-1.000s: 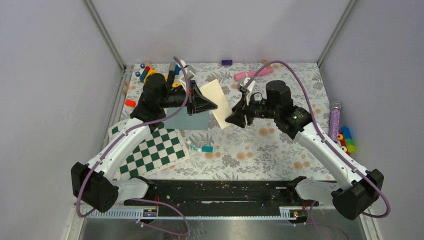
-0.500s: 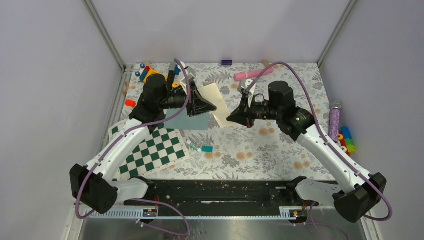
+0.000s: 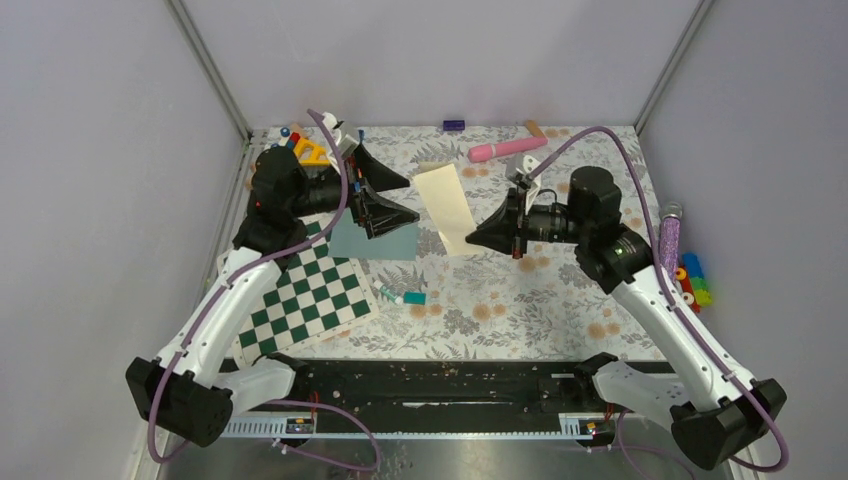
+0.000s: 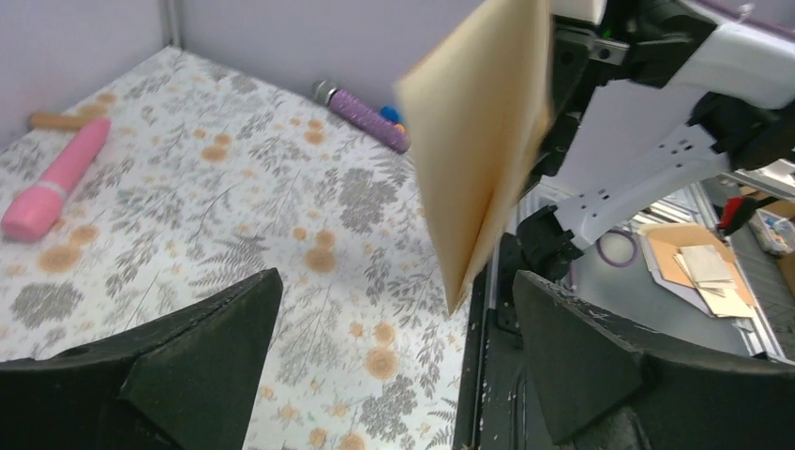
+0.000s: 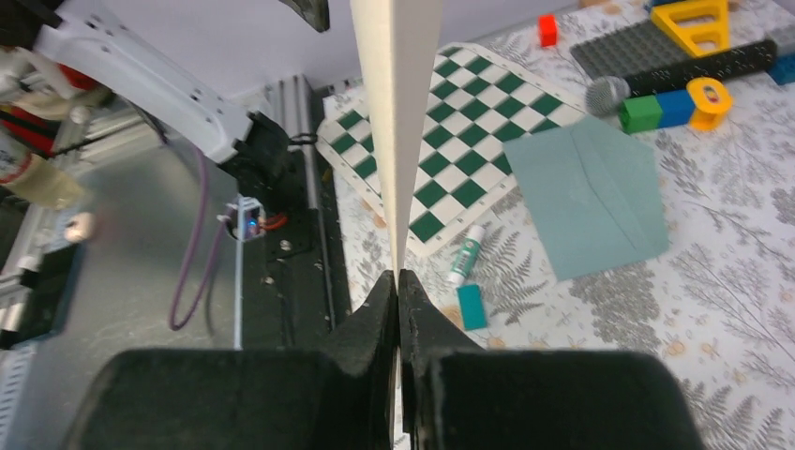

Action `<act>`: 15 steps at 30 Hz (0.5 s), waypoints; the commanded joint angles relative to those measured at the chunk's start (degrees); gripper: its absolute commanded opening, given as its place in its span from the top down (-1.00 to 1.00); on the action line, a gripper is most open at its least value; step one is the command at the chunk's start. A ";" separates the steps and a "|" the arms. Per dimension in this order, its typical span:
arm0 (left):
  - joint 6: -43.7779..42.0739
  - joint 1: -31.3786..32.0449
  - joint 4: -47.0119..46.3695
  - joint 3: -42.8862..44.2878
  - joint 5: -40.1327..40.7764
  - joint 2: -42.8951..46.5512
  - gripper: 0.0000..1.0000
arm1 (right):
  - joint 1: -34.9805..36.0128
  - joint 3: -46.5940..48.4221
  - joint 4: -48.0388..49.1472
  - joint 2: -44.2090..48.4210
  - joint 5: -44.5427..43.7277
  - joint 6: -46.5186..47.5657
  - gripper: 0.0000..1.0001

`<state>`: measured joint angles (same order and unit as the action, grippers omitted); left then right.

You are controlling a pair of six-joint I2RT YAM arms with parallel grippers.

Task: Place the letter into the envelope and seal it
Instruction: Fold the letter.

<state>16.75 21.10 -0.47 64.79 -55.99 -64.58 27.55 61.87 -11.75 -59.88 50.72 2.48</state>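
Note:
The letter (image 3: 444, 205) is a folded cream-tan sheet held up off the table. My right gripper (image 3: 470, 240) is shut on its near corner; in the right wrist view the letter (image 5: 397, 112) stands edge-on, rising out of the closed right gripper (image 5: 398, 281). My left gripper (image 3: 412, 200) is open just left of the letter and apart from it. From the left wrist, the letter (image 4: 483, 141) hangs ahead of the wide-spread left gripper (image 4: 394, 319). The teal envelope (image 3: 378, 240) lies flat under the left gripper, and the right wrist view shows the envelope (image 5: 591, 197) whole.
A green-white checkerboard (image 3: 300, 300) lies front left, with a glue stick (image 3: 390, 293) and a small teal block (image 3: 414, 298) beside it. Toy blocks (image 3: 300, 150) crowd the back left corner. A pink cylinder (image 3: 508, 149) lies at the back, a purple glitter tube (image 3: 668, 240) at the right edge.
The left gripper let go of the letter, opened wide and drew back to the left. The right gripper shut on the letter and carried it slightly right.

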 commanded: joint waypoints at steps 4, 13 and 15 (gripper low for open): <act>12.48 0.94 -18.33 -3.28 -7.48 -1.73 -0.98 | -2.86 -3.85 16.99 0.71 10.31 -16.28 1.00; 12.66 5.47 -19.74 -3.46 -10.88 -4.18 -0.98 | -4.01 -5.86 26.38 -2.34 12.33 -24.75 1.00; 12.69 5.80 -19.83 -3.10 -10.73 -4.93 -0.98 | -4.02 -6.10 27.16 -2.58 12.70 -25.28 1.00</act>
<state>28.62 26.44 -16.23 61.23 -64.84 -68.42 23.88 55.83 8.86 -62.39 60.53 -18.74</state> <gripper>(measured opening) 0.989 0.020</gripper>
